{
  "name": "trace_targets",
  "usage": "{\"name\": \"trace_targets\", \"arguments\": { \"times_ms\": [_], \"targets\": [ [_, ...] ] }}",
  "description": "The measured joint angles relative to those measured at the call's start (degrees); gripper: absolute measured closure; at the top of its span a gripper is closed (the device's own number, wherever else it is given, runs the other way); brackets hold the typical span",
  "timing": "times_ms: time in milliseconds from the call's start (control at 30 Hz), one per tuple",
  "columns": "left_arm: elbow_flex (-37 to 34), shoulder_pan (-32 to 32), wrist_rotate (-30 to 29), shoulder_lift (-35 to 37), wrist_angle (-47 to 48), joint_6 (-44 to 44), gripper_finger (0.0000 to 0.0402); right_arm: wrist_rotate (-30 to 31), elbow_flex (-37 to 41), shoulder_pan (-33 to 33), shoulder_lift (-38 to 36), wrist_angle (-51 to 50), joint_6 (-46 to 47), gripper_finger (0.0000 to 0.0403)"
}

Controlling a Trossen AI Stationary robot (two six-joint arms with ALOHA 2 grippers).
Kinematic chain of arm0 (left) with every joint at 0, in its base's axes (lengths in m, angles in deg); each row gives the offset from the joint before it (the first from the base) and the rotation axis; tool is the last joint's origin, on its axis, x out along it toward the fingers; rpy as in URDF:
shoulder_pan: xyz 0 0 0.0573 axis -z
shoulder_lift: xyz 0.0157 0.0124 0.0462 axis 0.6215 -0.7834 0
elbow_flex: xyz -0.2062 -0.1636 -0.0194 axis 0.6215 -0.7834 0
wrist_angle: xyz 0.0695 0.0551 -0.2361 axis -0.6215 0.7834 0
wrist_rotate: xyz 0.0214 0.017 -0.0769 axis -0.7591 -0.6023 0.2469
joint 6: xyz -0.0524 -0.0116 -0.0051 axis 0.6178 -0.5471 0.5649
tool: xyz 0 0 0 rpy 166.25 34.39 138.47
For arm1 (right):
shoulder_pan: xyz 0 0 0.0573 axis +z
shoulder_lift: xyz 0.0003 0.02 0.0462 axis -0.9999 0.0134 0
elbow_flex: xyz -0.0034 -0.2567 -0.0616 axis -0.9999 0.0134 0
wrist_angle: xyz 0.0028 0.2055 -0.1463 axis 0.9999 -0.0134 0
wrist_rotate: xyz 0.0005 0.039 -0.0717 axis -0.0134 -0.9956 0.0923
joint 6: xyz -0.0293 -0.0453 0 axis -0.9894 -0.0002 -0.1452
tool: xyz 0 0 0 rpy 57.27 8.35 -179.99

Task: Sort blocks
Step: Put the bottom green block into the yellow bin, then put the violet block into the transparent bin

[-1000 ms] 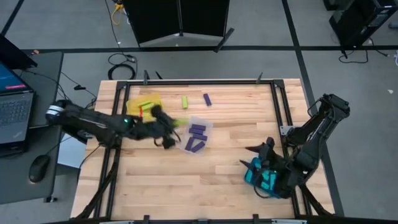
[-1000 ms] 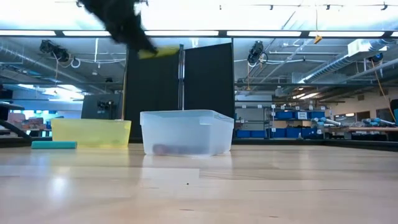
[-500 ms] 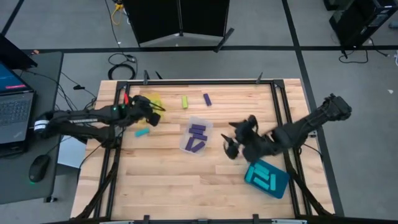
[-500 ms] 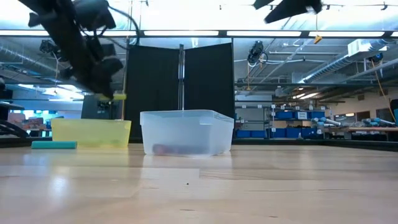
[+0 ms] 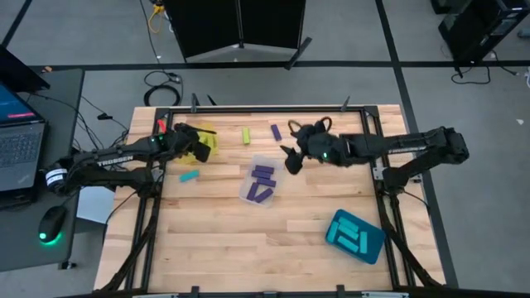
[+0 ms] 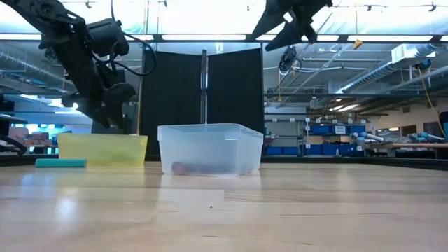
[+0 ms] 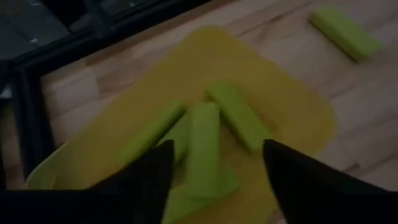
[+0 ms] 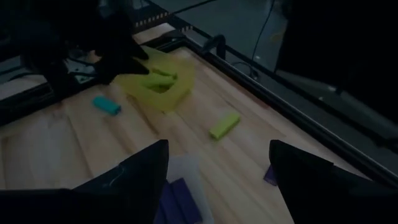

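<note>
High view: left claw [image 5: 201, 141] over the yellow tray [image 5: 204, 136] at the surface's far-left corner; right claw [image 5: 291, 154] near the far edge.
Left wrist view: fingers spread, empty; green blocks [image 7: 204, 146] inside the tray.
Right wrist view: fingers spread, empty.

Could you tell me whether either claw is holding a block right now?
Neither: the left claw is open over the yellow tray, and the right claw is open and empty.

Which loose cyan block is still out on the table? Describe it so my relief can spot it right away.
Start at the yellow tray in the table's far left corner, under the left gripper. Just nearer than that tray, the cyan block lies flat on bare wood, left of the clear tray. It is the only cyan block outside a tray; the other loose ones are green and purple.
</note>
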State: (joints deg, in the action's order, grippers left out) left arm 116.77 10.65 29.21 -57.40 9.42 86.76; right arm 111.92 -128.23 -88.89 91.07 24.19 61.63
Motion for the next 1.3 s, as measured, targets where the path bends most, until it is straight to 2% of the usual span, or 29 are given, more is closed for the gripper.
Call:
{"name": "trace_targets", "arguments": {
  "times_ms": [133,300,533,733,967,1100,1300],
  "targets": [
    [0.0,0.1,3.4,0.1,-1.7,-1.6,0.0083,-4.6,0.0,-4.9,0.4,-0.2,0.1,0.0115],
    [0.0,3.9,7.4,2.4,-3.2,-2.2,0.0062,-8.8,0.0,-12.9,2.8,1.0,0.8,0.0115],
    [0.1,18.4,8.0,8.5,-4.3,-4.1,0.0099,-19.2,-0.9,-24.1,14.1,4.5,-1.6,0.0110],
    [3.3,32.0,8.0,7.5,3.7,-1.8,0.0148,-24.6,-7.4,-29.3,25.4,3.8,-4.1,0.0103],
    [6.2,43.0,7.0,4.6,14.5,8.8,0.0169,-25.7,-20.6,-32.6,37.1,-8.2,-5.7,0.0102],
    [6.8,48.3,8.6,2.9,16.2,13.8,0.0170,-25.9,-27.5,-33.5,42.8,-16.8,-6.7,0.0101],
    [6.9,55.4,10.9,0.2,18.1,19.3,0.0170,-29.2,-31.3,-32.9,47.7,-18.4,-7.2,0.0102]
  ]
}}
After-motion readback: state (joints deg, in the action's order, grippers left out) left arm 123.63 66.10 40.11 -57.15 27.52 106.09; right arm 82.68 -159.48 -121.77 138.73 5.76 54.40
